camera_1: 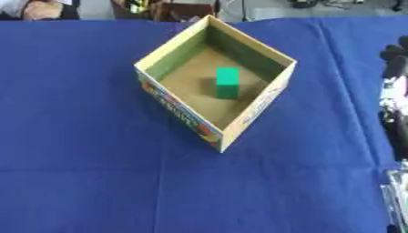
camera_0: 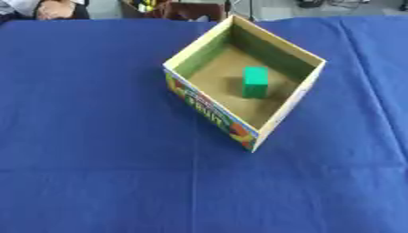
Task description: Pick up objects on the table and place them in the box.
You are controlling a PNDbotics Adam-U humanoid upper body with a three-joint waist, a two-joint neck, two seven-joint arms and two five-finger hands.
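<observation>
An open cardboard box with a colourful fruit print on its outer wall stands turned like a diamond on the blue tablecloth, a little behind the middle. Inside it, a green block rests on the brown floor, near the centre. My right hand shows only in the right eye view, as a black and silver shape at the right edge, well to the right of the box and apart from it. My left hand is in no view.
The blue cloth covers the whole table, with fold lines across it. Dark furniture and clutter stand beyond the far edge, behind the box.
</observation>
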